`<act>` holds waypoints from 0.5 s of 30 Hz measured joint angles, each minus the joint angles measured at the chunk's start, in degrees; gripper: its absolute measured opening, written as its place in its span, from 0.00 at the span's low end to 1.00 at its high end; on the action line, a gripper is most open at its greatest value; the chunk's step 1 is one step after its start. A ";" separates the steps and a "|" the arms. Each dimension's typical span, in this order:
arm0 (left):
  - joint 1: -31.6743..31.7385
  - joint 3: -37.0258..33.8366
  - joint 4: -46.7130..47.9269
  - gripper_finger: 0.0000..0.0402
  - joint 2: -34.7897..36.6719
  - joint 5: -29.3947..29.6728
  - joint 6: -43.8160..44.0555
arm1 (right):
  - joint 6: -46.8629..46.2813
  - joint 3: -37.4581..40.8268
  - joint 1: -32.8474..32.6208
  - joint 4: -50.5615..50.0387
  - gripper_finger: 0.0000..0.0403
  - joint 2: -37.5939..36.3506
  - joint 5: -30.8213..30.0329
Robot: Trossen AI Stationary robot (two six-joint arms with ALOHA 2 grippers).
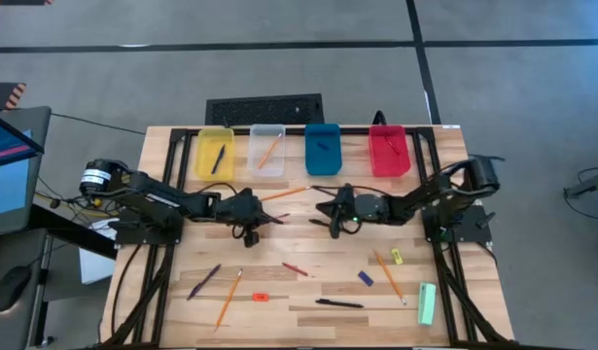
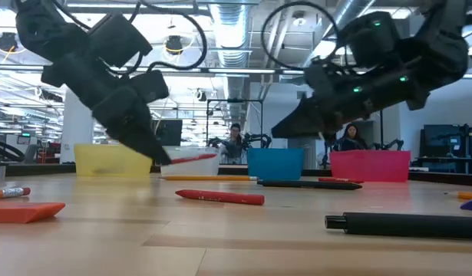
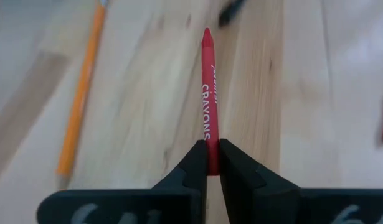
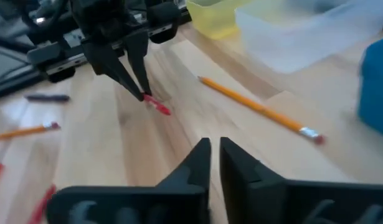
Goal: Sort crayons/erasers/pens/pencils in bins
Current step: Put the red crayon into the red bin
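Near the table's middle, a red crayon (image 3: 208, 106) is held tight by the left gripper (image 3: 209, 163), lifted, and must next be handed to the right gripper, which, nearly closed and empty, waits close by.

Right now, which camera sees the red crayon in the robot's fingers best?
The left wrist view: the red crayon fills the middle, its label readable, pinched by the left gripper. The right wrist view shows only its tip, the low view a short end, and the high view barely anything.
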State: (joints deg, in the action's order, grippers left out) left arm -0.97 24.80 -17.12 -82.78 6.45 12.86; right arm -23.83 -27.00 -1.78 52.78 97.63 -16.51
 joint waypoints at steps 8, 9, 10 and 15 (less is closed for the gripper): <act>1.50 0.04 -10.18 0.04 0.03 2.62 3.61 | -8.96 -8.96 -0.06 0.07 0.37 7.46 1.39; 1.59 0.04 -11.29 0.04 0.04 3.11 4.08 | -10.21 -9.88 -0.09 0.23 0.40 8.24 1.38; 1.63 0.04 -12.46 0.04 0.04 3.44 4.42 | -11.48 -10.71 -0.06 0.25 0.43 8.89 1.37; 1.83 0.08 -16.55 0.04 0.08 3.79 4.91 | -15.38 -14.51 -0.04 6.80 0.53 13.46 0.72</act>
State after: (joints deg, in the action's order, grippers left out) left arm 0.85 24.87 -33.67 -82.71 10.24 17.77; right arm -39.21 -41.51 -1.83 59.58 111.10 -15.79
